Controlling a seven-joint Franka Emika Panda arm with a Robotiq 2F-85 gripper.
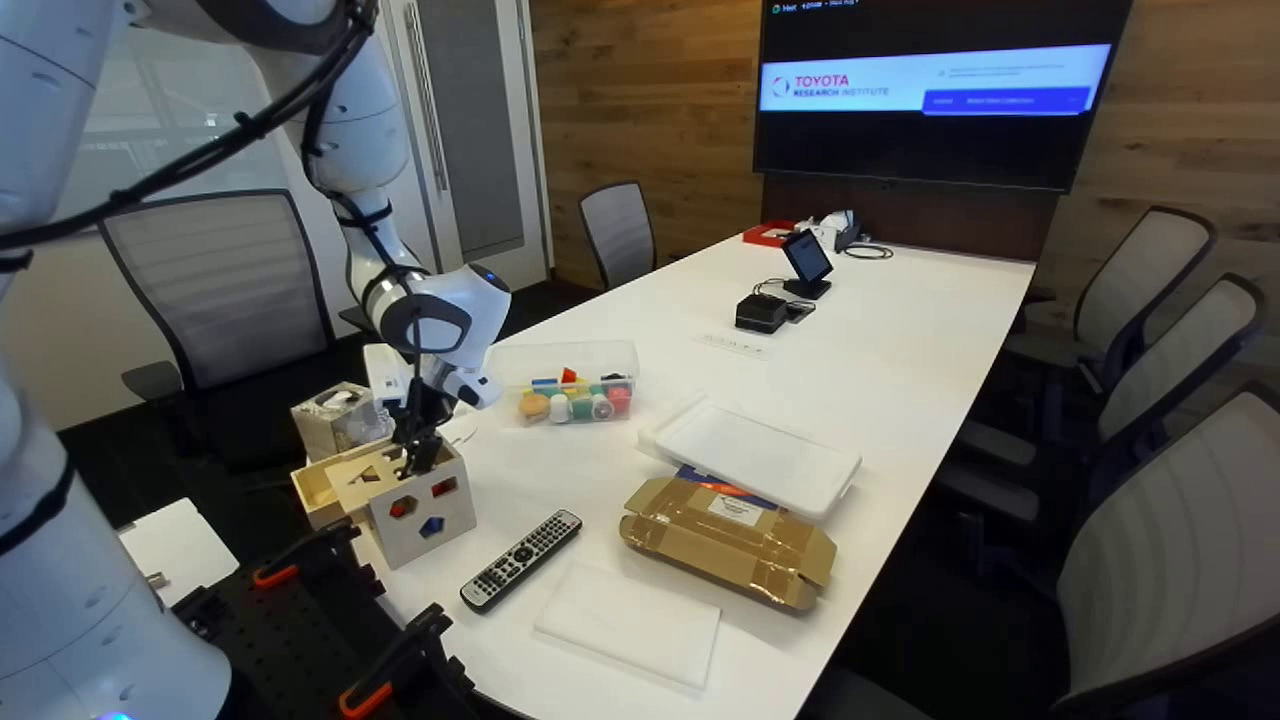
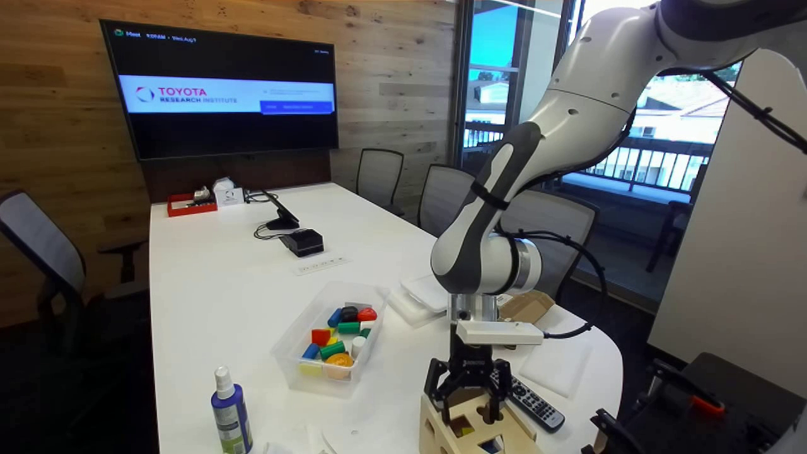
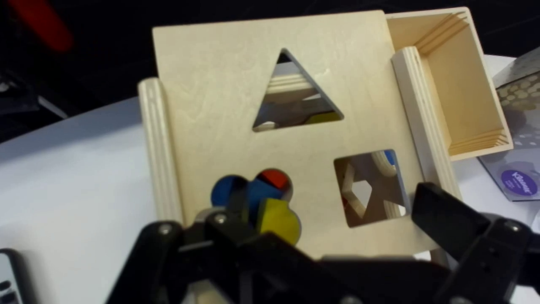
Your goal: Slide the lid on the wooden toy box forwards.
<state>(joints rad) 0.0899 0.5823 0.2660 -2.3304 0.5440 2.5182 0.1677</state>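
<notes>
The wooden toy box stands at the table's near end, also in an exterior view. Its lid, pale wood with triangle, square and clover holes, lies between two side rails. The lid sticks out past the rails at the top of the wrist view, and a gap shows at its opposite end. It also shows in both exterior views. My gripper points down on the lid, fingers apart. One finger is at the clover hole; the other is by the lid's right edge. Fingertip depth is hidden.
An open wooden tray and a tissue box stand beside the toy box. A remote lies close by. A clear tub of coloured pieces, a spray bottle, a cardboard box and white lids are around.
</notes>
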